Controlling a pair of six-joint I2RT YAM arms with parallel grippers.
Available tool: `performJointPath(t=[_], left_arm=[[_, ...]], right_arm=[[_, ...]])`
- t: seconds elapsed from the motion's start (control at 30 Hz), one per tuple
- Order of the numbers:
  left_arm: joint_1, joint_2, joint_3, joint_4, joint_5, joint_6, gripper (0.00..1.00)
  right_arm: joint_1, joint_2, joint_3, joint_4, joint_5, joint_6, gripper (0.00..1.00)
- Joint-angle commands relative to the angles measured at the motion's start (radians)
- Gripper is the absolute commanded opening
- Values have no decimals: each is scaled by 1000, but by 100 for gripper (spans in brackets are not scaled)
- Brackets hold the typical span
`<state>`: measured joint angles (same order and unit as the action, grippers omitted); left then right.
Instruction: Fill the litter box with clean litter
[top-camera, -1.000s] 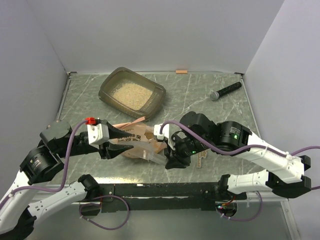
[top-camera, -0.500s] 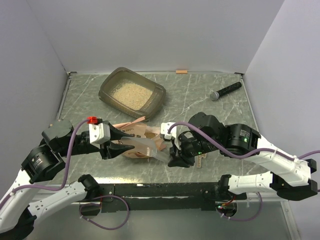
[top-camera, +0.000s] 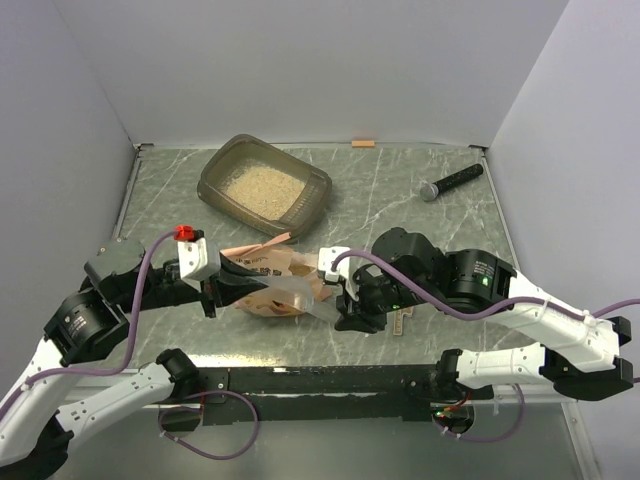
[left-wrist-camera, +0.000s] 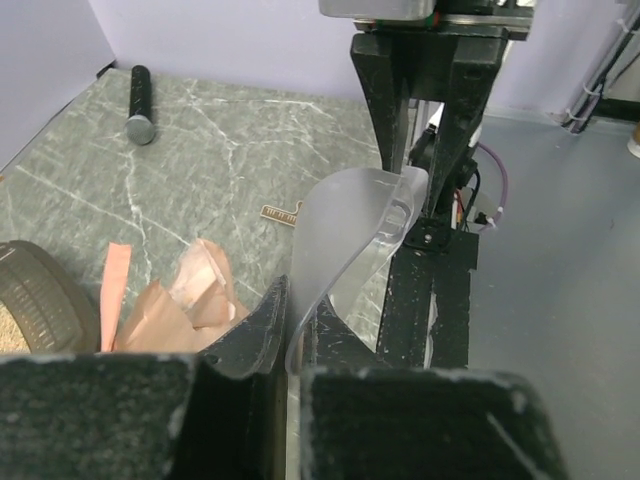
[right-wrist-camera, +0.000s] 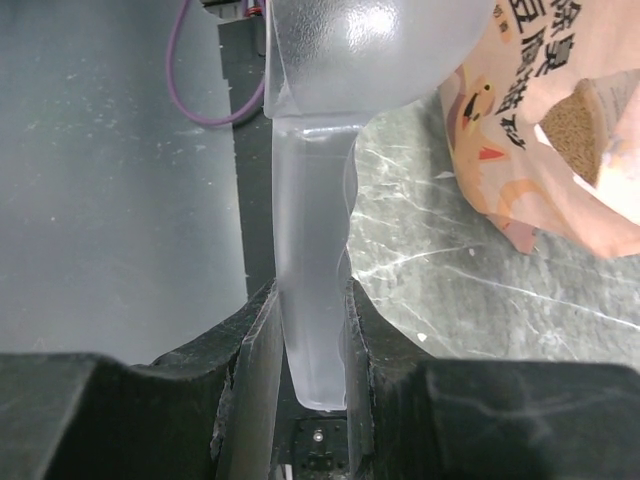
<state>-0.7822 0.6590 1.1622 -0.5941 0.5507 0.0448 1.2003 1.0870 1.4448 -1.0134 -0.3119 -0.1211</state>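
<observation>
- At the back of the green stone bench (top-camera: 400, 200), just left of centre, sits the litter box (top-camera: 208, 185), well apart from both arms.
- Inside the box lies some clean litter (top-camera: 262, 187), tan and grainy.
- Close to the arms, the orange-pink pouch (top-camera: 272, 268) lies on the bench between the two grippers. It has dark writing and a cartoon animal on it. Brown grains show through a gap in it.
- A see-through scoop (top-camera: 305, 298) is up in the air, higher than the pouch, and both grippers hold it.
- The right gripper (right-wrist-camera: 308, 300) squeezes the scoop's long handle.
- The left gripper (left-wrist-camera: 293, 305) is pinched tight on the thin edge of the scoop's bowl.
- A black stick (top-camera: 452, 183) lies at the far right of the bench, away from everything else.
</observation>
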Motion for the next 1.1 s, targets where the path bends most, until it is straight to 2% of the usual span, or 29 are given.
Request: performJointPath(t=[0.0, 0.03, 0.13, 0.23, 0.47, 0.57, 0.73, 0.93, 1.07], left_arm=[[0, -4, -3, 54, -76, 21, 1], [0, -6, -2, 54, -101, -2, 1], [0, -9, 8, 37, -204, -37, 1], [0, 11, 33, -27, -296, -118, 1], [0, 91, 132, -182, -478, -281, 1], [0, 123, 191, -214, -485, -342, 1], [0, 122, 284, -274, -483, -414, 1], [1, 41, 272, -242, -515, -459, 1], [-2, 8, 226, -191, -545, -456, 1]], right_arm=[[12, -16, 0, 49, 29, 43, 22], [12, -19, -3, 50, 49, 47, 42], [12, -45, 0, 68, 167, 83, 69], [12, -70, 3, 75, 296, 98, 77], [15, -95, -69, 157, 468, 26, 83], [16, -105, -129, 231, 536, -18, 85], [15, -151, -199, 405, 562, -42, 88], [-10, -164, -193, 614, 441, 57, 88], [-50, -138, -178, 818, 389, 118, 88]])
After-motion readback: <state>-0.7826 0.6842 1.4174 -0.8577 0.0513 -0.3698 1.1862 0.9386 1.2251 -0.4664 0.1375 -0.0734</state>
